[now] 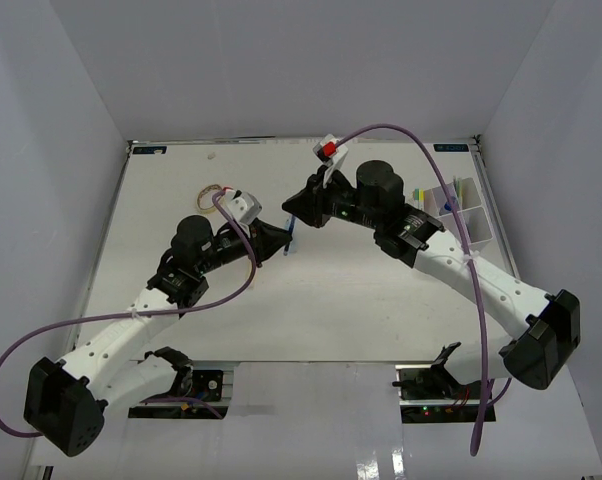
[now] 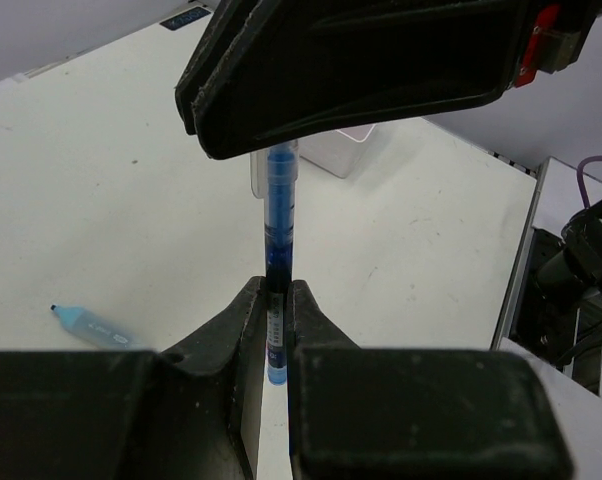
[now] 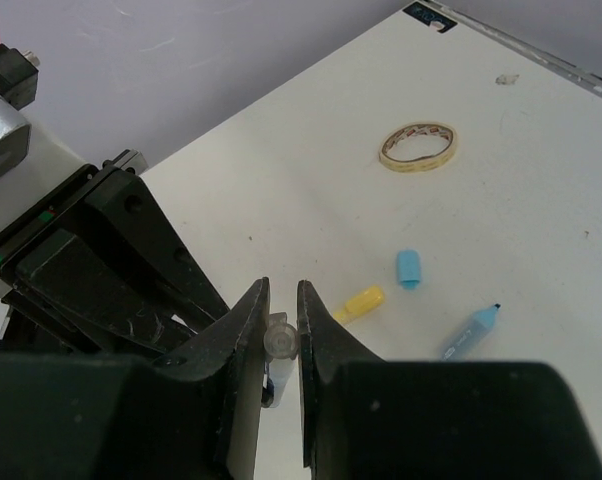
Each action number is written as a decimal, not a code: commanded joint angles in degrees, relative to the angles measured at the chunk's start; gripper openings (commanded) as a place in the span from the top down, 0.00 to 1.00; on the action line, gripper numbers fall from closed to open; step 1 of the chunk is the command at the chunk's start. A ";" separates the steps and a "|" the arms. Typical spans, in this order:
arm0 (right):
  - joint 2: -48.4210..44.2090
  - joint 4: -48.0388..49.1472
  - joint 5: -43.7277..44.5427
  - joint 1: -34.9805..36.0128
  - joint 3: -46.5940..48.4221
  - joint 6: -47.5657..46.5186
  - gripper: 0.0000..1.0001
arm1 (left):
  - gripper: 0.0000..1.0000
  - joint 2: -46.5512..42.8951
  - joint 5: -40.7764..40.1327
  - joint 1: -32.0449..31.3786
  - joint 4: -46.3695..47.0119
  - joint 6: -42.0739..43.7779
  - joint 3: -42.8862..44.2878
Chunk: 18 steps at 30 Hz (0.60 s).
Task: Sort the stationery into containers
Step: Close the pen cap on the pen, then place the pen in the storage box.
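A blue pen (image 2: 279,225) with a clear cap (image 3: 281,340) is held in the air between both grippers. My left gripper (image 2: 278,292) is shut on the pen's barrel near its lower end. My right gripper (image 3: 283,298) is shut on the clear cap at the other end and also shows in the left wrist view (image 2: 361,60). In the top view the two grippers, left (image 1: 279,236) and right (image 1: 297,212), meet at the table's middle. The white compartment organizer (image 1: 457,210) stands at the right edge, with a few items in its far cells.
On the table under the grippers lie a light-blue marker (image 3: 469,332), a yellow marker (image 3: 359,302) and a light-blue cap (image 3: 409,268). A tan loop (image 1: 209,192) lies at the back left. The organizer's corner (image 2: 341,152) shows behind the pen.
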 commanded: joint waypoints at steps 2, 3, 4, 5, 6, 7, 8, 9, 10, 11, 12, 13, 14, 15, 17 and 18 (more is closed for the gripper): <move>0.29 -6.34 1.69 0.30 -4.04 -0.85 0.92 | 0.99 -4.79 2.16 0.22 10.53 -1.57 0.07; -0.32 -4.77 2.13 0.30 -4.39 -0.50 0.92 | 0.98 -4.70 2.25 0.22 10.71 -2.09 -0.10; -0.68 -3.88 2.48 0.30 -4.83 -0.24 0.92 | 0.97 -4.70 2.42 0.22 11.06 -2.45 -0.54; -0.94 -3.18 2.83 0.30 -5.62 -0.06 0.92 | 0.96 -4.70 2.69 0.22 11.67 -2.89 -1.85; -1.55 -1.95 3.44 0.30 -5.97 0.20 0.92 | 0.94 -4.53 3.21 0.22 13.24 -3.41 -2.56; -1.73 -1.42 3.80 0.21 -6.41 0.29 0.92 | 0.89 -4.27 3.65 0.13 13.69 -4.29 -3.35; -1.82 -1.24 4.41 0.30 -6.59 0.29 0.92 | 0.86 -3.92 4.18 0.13 13.61 -4.56 -3.10; -2.17 -1.24 4.94 0.30 -6.77 0.47 0.92 | 0.81 -3.22 4.97 0.13 12.65 -4.56 -2.75; -2.26 0.50 5.38 0.21 -6.86 0.47 0.92 | 0.79 -2.86 4.97 0.13 12.29 -4.56 -2.39; -2.43 0.87 6.69 0.30 -7.29 0.47 0.92 | 0.78 -2.60 4.80 0.13 12.12 -4.65 -2.48; -2.78 1.39 7.49 0.30 -7.38 0.64 0.92 | 0.76 -2.25 4.89 0.13 12.11 -4.56 -2.57; -2.96 1.57 9.06 0.21 -7.56 0.64 0.92 | 0.73 -2.07 5.06 0.13 12.03 -4.65 -2.39; -3.14 1.75 9.95 0.21 -7.65 0.64 0.92 | 0.72 -1.98 5.15 0.13 11.94 -4.73 -2.39; -3.49 1.92 10.91 0.03 -7.65 0.56 0.92 | 0.71 -1.89 5.24 0.13 11.94 -4.82 -2.48; -3.67 1.93 12.94 -0.23 -7.39 0.12 0.92 | 0.67 -1.89 5.50 0.13 11.76 -4.74 -2.30; -3.75 1.93 13.47 -0.67 -7.30 0.03 0.92 | 0.66 -1.80 5.59 0.13 11.68 -4.74 -2.22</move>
